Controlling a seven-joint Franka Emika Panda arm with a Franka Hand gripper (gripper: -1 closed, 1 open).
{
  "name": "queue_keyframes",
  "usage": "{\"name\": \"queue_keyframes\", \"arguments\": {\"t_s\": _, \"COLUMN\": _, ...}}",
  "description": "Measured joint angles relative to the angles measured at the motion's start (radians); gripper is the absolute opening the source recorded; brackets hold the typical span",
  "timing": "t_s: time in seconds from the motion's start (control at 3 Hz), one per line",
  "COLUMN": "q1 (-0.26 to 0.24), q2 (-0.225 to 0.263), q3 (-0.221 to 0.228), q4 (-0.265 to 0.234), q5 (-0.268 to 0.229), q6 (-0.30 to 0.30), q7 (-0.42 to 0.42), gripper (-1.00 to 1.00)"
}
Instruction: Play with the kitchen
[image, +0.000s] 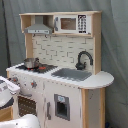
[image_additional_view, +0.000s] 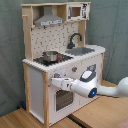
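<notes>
The kitchen (image: 70, 95) is a tall toy of white panels and light wood, seen in both exterior views. A steel pot (image_additional_view: 50, 56) stands on its stovetop, and a black faucet (image_additional_view: 75, 39) arches over the grey sink (image_additional_view: 83, 50). The range hood (image_additional_view: 49, 20) and small microwave (image_additional_view: 76, 11) sit up top. My white arm (image_additional_view: 112, 91) reaches in from the second exterior view's right. Its gripper (image_additional_view: 54, 80) is at the upper edge of the oven door (image_additional_view: 62, 98), below the knobs; whether it touches the door is unclear. In the first exterior view the gripper (image: 7, 88) shows at the left edge, beside the oven door (image: 27, 104).
A grey-green curtain (image_additional_view: 112, 25) hangs behind the kitchen (image_additional_view: 37, 85). The toy stands on a wooden floor (image_additional_view: 30, 120). A white rounded part of the arm (image: 22, 122) fills the bottom left of the first exterior view.
</notes>
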Motion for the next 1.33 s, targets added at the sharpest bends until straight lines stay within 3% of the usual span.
{"name": "queue_keyframes", "arguments": {"t_s": 0.67, "q1": 0.001, "q2": -0.053, "q3": -0.011, "q4": 0.0, "q5": 0.0, "q6": -0.006, "q7": -0.225, "gripper": 1.0}}
{"name": "queue_keyframes", "arguments": {"t_s": 1.33, "q1": 0.001, "q2": -0.053, "q3": -0.011, "q4": 0.0, "q5": -0.002, "q6": -0.009, "q7": -0.43, "gripper": 1.0}}
